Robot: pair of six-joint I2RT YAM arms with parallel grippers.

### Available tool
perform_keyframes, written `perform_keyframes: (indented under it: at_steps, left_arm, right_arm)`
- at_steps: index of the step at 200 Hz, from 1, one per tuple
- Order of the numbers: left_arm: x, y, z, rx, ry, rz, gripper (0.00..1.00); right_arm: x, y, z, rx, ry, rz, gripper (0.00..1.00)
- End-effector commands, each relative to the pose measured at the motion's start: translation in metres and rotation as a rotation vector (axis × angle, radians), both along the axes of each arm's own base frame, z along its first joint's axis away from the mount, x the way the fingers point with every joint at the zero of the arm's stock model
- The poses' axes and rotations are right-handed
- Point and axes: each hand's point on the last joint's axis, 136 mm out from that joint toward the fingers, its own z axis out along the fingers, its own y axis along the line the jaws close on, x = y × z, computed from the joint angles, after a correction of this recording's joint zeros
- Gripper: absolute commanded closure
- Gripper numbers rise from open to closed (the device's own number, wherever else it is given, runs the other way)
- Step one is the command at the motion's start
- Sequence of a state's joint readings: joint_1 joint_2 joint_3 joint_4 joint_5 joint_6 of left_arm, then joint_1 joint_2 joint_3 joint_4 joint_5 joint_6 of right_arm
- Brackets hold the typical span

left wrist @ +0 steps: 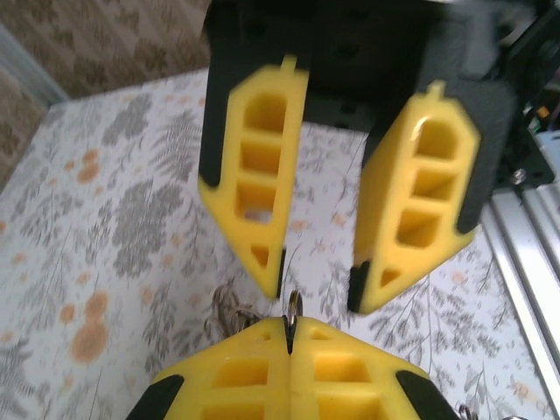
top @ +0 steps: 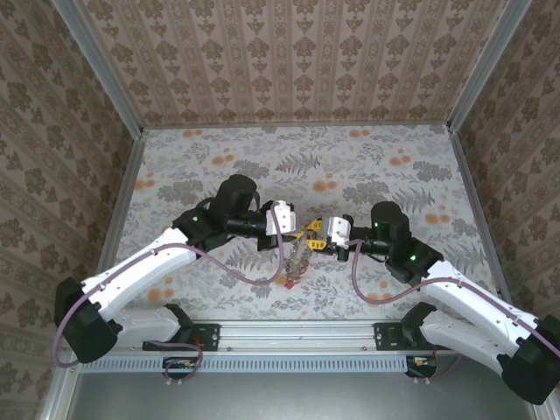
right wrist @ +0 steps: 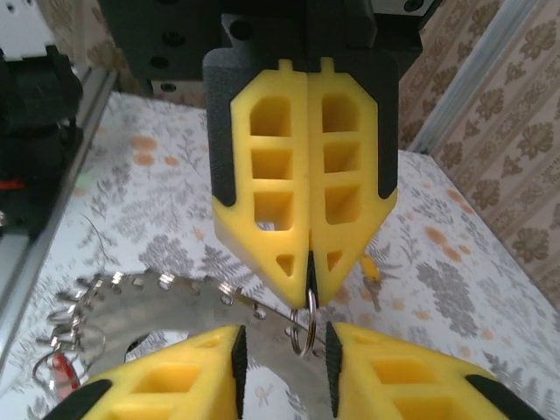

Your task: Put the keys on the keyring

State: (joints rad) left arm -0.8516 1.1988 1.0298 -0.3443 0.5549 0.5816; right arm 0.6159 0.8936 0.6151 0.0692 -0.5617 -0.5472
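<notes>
The keyring (right wrist: 166, 297) is a wide flat silver band with holes along its rim, lying low across the right wrist view. A small split ring (right wrist: 303, 325) hangs at its edge. My left gripper (right wrist: 311, 278) is shut on the top of this small ring (left wrist: 294, 306). My right gripper (right wrist: 284, 372) is open, with its fingers on either side of the small ring and not touching it. In the top view the left gripper (top: 304, 233) and the right gripper (top: 318, 244) meet tip to tip above the table. Keys (top: 295, 262) dangle beneath them, one with a red head (top: 290, 280). A yellow key head (right wrist: 371, 267) shows behind.
More small rings and a red-headed key (right wrist: 58, 360) hang at the left end of the band. The floral table (top: 394, 175) is walled on three sides. A metal rail (top: 289, 331) runs along the near edge, between the arm bases.
</notes>
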Motion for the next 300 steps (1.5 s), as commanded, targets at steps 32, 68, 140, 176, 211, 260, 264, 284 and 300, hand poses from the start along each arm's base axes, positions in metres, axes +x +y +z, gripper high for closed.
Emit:
perform_keyframes:
  at_steps: [32, 68, 140, 176, 211, 260, 264, 284, 300]
  left_arm:
    - [0.008, 0.007, -0.003, 0.115, 0.010, 0.055, 1.00]
    - [0.004, 0.001, -0.002, 0.088, 0.039, 0.029, 1.00]
    - [-0.003, -0.003, -0.002, 0.077, 0.093, -0.006, 1.00]
    - [0.000, -0.006, -0.001, 0.070, 0.097, -0.001, 1.00]
    - [0.001, -0.007, 0.000, 0.060, 0.101, 0.003, 1.00]
    - [0.000, -0.009, -0.001, 0.053, 0.118, -0.004, 1.00]
    - [0.000, -0.010, 0.000, 0.050, 0.117, -0.006, 1.00]
    - [0.001, -0.010, 0.000, 0.048, 0.117, -0.006, 1.00]
    - [0.001, -0.009, 0.001, 0.046, 0.115, -0.003, 1.00]
  right_arm:
    - [0.001, -0.003, -0.005, -0.059, 0.035, -0.017, 0.67]
    - [0.006, 0.005, 0.000, -0.022, 0.066, -0.008, 0.68]
    - [0.010, 0.010, -0.004, -0.001, 0.105, -0.011, 0.68]
    - [0.011, 0.013, -0.006, 0.006, 0.120, -0.004, 0.71]
    - [0.010, 0.014, -0.014, -0.003, 0.144, 0.000, 0.72]
    - [0.010, 0.016, -0.026, -0.011, 0.173, 0.002, 0.83]
    - [0.010, 0.016, -0.027, -0.010, 0.178, 0.004, 0.84]
    - [0.011, 0.017, -0.030, -0.007, 0.193, 0.003, 0.84]
    - [0.012, 0.018, -0.032, -0.007, 0.197, 0.003, 0.97]
